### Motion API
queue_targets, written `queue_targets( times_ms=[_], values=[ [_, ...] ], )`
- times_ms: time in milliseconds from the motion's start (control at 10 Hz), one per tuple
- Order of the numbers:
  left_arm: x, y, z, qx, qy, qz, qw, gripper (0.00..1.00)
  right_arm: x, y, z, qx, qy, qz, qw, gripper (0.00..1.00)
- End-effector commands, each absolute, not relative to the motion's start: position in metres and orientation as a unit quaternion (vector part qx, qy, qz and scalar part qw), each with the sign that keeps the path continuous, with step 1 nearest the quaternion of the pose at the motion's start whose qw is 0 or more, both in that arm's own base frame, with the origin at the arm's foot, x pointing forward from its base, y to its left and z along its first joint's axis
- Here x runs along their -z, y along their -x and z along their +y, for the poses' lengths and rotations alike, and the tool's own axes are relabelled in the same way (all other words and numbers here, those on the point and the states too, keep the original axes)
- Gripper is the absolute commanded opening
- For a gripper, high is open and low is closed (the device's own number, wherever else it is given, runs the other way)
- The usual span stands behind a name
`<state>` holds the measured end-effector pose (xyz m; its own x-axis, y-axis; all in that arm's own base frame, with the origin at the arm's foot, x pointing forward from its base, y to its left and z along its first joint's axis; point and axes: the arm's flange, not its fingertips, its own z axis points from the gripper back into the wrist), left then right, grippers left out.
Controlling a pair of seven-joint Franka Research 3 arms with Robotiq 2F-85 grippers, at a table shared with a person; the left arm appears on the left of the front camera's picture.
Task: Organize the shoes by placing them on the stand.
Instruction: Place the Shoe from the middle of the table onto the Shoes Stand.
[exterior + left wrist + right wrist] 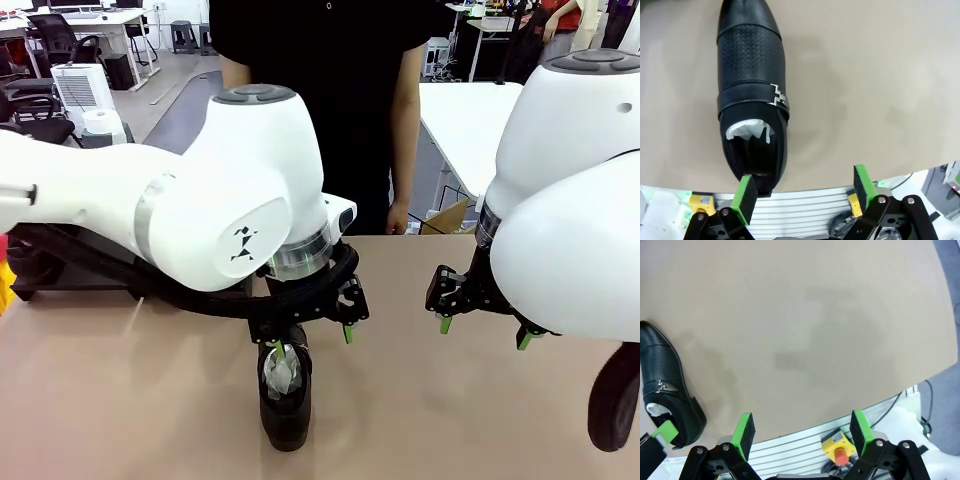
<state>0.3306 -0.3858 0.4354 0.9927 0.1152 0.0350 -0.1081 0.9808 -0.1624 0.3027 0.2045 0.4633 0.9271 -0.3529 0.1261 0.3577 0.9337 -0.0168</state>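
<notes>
Tools [311, 338] [486, 332] agape — shoe [752, 95] untouched.

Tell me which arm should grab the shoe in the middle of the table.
Left. The left gripper hangs open right over that shoe, one pad by its heel. The right gripper, also open, hangs over bare table off to the side.

— Lighting? Even, bright overhead room light; soft grey shadows smudge the table [805, 315] in the right wrist view.
— Sharpness? Crisp at centre; both wrist views bow at the edges. Faint sheen on the shoe [751, 55].
</notes>
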Motion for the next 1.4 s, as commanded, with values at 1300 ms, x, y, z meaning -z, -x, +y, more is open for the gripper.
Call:
queue_targets(
  times_ms=[1300],
  values=[
    [-0.356, -0.347, -0.398, -0.015, 0.062, -0.055, 0.996, 1.00, -0.469, -0.307, 0.202, 0.171, 0.023, -0.060, 0.983, 1.00]
  ],
)
